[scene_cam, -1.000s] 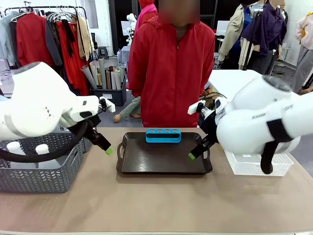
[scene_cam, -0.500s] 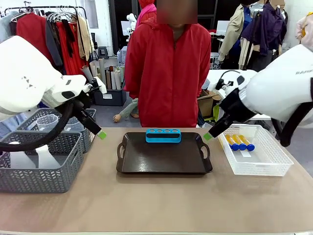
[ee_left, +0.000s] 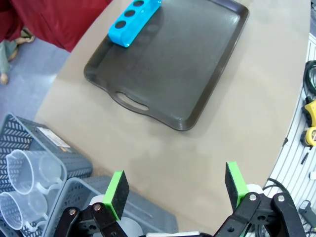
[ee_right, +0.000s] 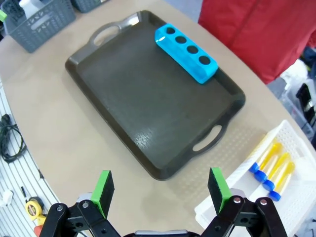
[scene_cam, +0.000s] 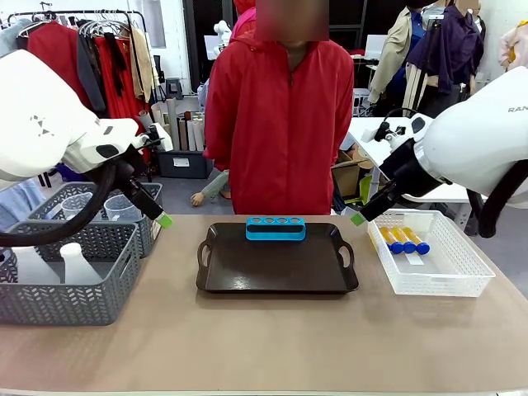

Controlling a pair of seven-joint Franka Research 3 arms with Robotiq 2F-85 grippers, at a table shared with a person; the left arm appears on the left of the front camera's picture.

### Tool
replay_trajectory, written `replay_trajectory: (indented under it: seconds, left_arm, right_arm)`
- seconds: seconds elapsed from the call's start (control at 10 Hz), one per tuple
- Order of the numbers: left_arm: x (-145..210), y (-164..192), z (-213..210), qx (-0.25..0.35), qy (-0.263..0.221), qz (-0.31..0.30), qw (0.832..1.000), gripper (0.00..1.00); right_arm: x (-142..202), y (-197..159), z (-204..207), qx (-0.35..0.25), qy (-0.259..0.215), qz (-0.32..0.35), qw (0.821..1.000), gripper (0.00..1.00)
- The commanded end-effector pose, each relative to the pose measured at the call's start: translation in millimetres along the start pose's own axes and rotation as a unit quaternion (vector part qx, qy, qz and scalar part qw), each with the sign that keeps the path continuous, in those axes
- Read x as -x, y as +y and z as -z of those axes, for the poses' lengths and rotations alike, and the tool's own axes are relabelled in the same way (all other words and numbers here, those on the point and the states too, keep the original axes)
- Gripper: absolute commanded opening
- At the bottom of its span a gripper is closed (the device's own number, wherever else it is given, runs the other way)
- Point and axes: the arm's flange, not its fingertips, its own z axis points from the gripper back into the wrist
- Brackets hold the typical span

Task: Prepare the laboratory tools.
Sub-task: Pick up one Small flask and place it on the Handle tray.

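Left wrist view shows jugs in basket.

Up front, we look across the table at the person on the far side. Both wrist cameras sit high, gazing steeply down. All three catch the dark tray and blue rack. With the front, the right wrist also shares the orange tubes, and the left the clear jugs.

wide-apart green-padded fingers above a dark tray with blue rack, orange tubes in white basket
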Motion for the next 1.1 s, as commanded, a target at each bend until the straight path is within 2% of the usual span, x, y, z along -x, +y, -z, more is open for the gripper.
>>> replay_trajectory:
  seconds: [0.0,0.2,0.5,0.6,1.0]
  left_arm:
    - [1,-2,1,0.005,-0.005,0.001,1.000,1.00]
    - [-1,-1,0,-0.001,0.001,0.002,1.000,1.00]
    - [-26,-15,-24,0.080,-0.042,0.058,0.994,1.00]
    - [-34,-16,-37,0.093,-0.054,0.071,0.992,1.00]
    - [-62,-14,-105,0.079,-0.073,0.117,0.987,1.00]
  right_arm:
    - [-1,0,-3,-0.010,-0.003,0.001,1.000,1.00]
    - [0,0,-1,-0.001,0.001,0.000,1.000,1.00]
    - [-29,20,-23,-0.094,-0.028,-0.061,0.993,1.00]
    - [-39,22,-33,-0.104,-0.039,-0.073,0.991,1.00]
    - [-71,2,-103,-0.092,-0.078,-0.087,0.989,1.00]
